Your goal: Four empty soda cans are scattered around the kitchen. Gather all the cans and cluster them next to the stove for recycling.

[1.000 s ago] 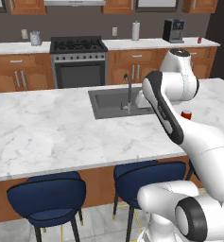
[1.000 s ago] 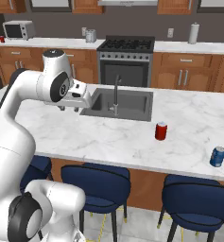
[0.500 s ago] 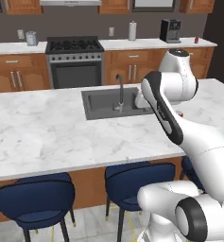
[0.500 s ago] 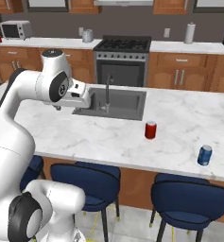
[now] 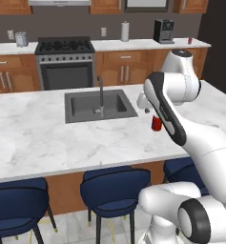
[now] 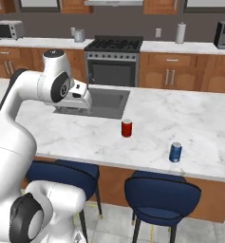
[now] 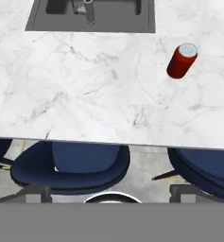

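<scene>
Soda can [image 6: 126, 128] upright on marble island [image 6: 194, 118]

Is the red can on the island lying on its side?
No, the red soda can stands upright on the marble island counter, right of the sink.

White marble island [image 6: 190, 118], inset sink [image 6: 104, 102], red can [image 6: 126, 128], blue can [image 6: 175, 152]

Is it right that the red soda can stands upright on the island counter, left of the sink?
No. The red soda can stands upright on the island counter, but right of the sink, as the right base view shows.
</scene>
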{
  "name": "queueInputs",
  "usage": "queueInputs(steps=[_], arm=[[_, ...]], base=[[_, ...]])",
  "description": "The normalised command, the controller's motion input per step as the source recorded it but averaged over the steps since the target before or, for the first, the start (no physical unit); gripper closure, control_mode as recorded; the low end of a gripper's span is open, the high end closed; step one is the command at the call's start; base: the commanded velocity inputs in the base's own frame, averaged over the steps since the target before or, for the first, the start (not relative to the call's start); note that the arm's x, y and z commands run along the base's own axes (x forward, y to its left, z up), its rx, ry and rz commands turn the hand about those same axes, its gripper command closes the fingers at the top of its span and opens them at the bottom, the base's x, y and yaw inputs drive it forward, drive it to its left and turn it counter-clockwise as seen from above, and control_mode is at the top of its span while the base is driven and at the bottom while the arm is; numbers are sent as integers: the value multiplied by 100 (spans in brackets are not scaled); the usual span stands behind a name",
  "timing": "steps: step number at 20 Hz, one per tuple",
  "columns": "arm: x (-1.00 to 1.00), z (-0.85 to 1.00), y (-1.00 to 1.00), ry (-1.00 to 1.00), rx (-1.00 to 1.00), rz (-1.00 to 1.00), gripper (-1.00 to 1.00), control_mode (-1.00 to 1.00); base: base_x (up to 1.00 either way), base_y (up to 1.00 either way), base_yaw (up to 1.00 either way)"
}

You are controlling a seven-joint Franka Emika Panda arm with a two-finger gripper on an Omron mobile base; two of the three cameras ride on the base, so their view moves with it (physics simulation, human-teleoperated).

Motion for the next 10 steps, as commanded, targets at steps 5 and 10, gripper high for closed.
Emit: queueInputs(steps=[5, 10], arm=[[0, 0, 0, 0, 0, 0, -100, 100], [0, 0, 0, 0, 0, 0, -100, 100]], base=[[34, -40, -3], [44, -41, -2]])
